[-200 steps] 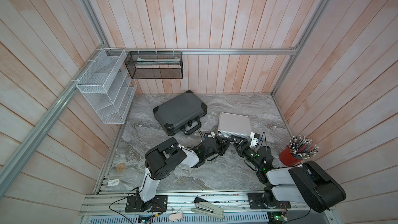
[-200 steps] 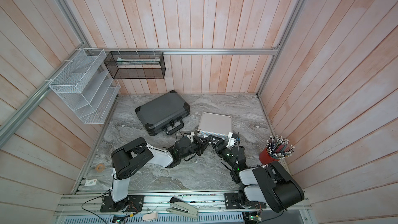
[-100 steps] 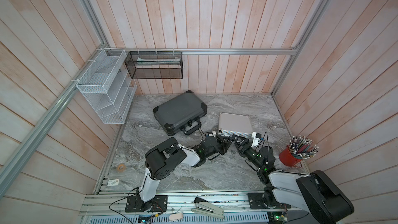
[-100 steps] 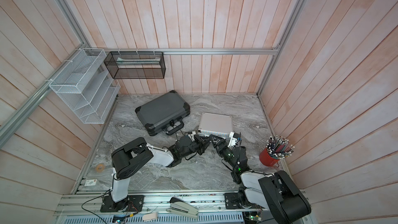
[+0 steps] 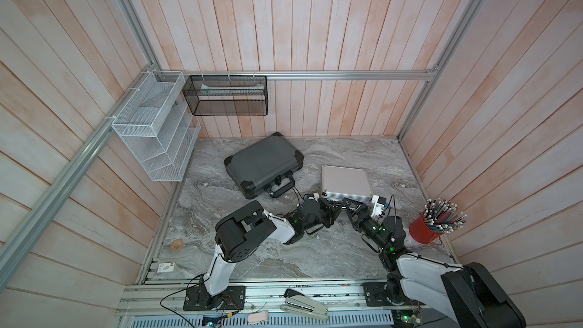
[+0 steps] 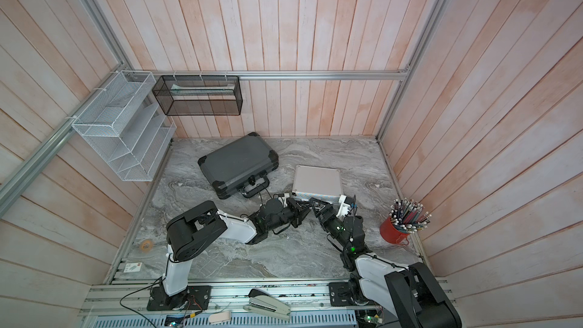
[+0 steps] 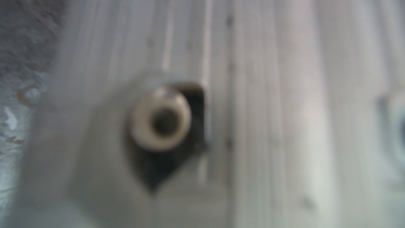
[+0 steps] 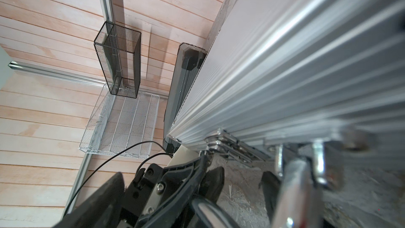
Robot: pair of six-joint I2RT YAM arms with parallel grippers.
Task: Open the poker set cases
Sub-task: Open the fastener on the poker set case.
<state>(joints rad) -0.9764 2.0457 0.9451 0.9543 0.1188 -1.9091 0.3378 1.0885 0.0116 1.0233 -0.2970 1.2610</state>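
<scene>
1. The silver case [image 5: 345, 181] lay shut on the table [image 5: 315, 257], just beside the dark grey case [image 5: 263, 164], which was also shut.
2. At its front edge, the left gripper [image 5: 336, 211] was noted with jaws together, and the right gripper [image 5: 347, 205] with jaws apart.
3. As the left gripper held it, the silver case could hardly be shoved backward if a latch were pressed.

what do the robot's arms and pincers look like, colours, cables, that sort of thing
The left arm and right arm both pair bulky black joint housings with smooth white link shells. Small green lights glow at some joints. A white camera mount sits on the right wrist, with thin black cables looping off it. The left pincer and right pincer are black and angular.
</scene>
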